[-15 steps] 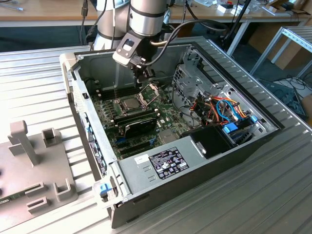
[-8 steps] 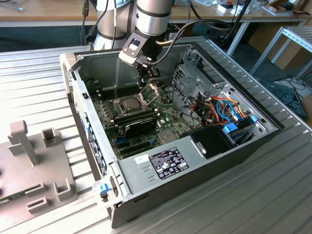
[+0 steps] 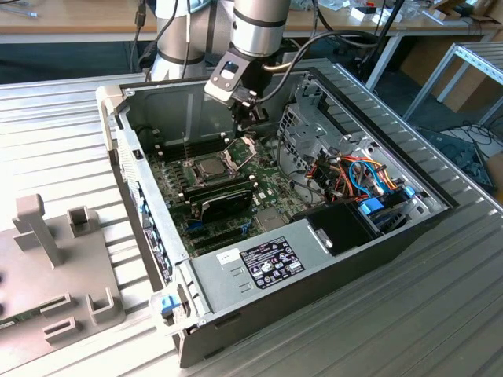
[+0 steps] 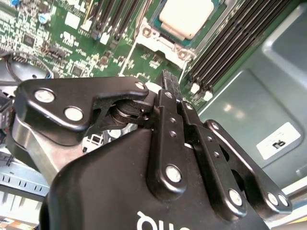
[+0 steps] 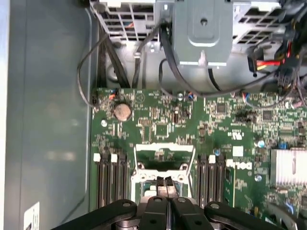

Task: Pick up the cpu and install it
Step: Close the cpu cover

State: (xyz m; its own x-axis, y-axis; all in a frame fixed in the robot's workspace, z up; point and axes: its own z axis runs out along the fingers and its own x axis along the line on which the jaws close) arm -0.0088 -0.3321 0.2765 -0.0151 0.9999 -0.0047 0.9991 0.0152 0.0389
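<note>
Gripper (image 4: 167,81): clenched on nothing. In both wrist views the fingertips (image 5: 160,184) sit pressed together with nothing between them.
Cpu (image 4: 186,17): lies flat in its socket on the motherboard (image 5: 158,125), silver top up, apart from the gripper and partly cut off at the picture edge.
Retention frame (image 5: 163,160): swung up and open, seen in the first wrist view just beyond the fingertips.
Hard to make out: in the exterior view the gripper hangs inside the open case (image 3: 161,110), far side of the socket, fingers too dark to judge.

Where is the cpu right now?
In the exterior view, the cpu sits seated on the motherboard, to the exterior view's left of the raised metal frame.
</note>
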